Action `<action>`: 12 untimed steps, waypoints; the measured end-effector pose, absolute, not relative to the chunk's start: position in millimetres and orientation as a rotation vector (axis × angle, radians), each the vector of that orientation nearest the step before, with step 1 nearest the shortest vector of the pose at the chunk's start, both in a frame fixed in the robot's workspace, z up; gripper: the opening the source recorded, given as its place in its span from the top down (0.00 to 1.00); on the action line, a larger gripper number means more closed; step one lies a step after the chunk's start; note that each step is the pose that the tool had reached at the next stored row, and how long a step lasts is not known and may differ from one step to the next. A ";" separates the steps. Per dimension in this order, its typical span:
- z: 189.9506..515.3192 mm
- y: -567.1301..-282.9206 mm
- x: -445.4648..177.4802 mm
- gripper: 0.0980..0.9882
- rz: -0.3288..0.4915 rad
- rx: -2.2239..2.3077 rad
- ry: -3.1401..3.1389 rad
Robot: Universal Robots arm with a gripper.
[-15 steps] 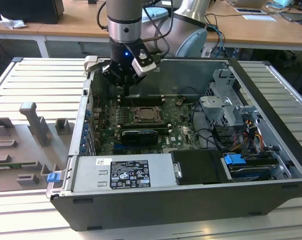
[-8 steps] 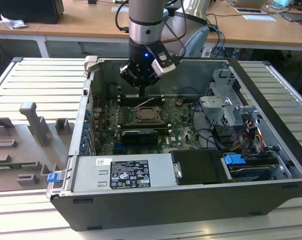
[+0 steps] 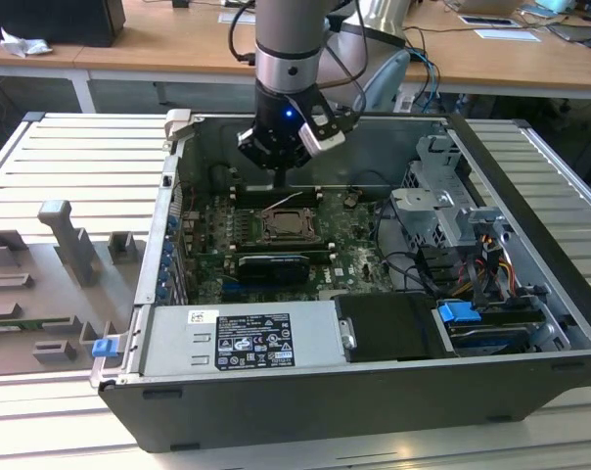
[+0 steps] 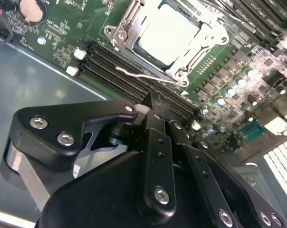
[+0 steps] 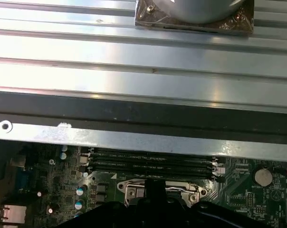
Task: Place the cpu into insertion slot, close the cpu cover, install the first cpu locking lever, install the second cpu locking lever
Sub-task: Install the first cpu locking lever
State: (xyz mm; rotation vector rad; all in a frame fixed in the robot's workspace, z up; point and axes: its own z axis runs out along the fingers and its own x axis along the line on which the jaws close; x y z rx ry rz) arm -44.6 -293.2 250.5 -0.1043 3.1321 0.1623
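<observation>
Gripper (image 4: 150,107) — black, fingers drawn together with nothing between them; the tips hang just above the memory slots (image 4: 129,78), close beside the socket.

Locking lever (image 4: 138,75) — thin silver wire, lying along the near side of the socket and looking unlatched. Risk: tips this near could slip off so thin a wire and strike the memory slots or the board.

Cpu (image 4: 165,34) — pale silver face, seated flat in the insertion slot (image 3: 287,224), which sits mid-board inside the open computer case (image 3: 530,245).

Cpu cover (image 4: 126,34) — silver frame lying down around the chip, its cut-out showing the chip's face. Risk: if the cover is not fully flat, pressing a lever down could load the chip unevenly. Whether the far lever is latched cannot be told.

Motherboard (image 4: 257,71) — green, dense with small capacitors beyond the socket — easily knocked by a stray sweep.

Graphics card (image 3: 268,266) — long, black, close to the socket, just past the near memory slots.
</observation>
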 end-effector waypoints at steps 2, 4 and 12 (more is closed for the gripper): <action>244.2 -293.2 -41.4 0.99 0.162 -0.104 3.132; 240.1 -293.2 -38.8 0.99 0.162 -0.104 3.132; 233.5 -292.6 -32.3 0.99 0.162 -0.154 3.132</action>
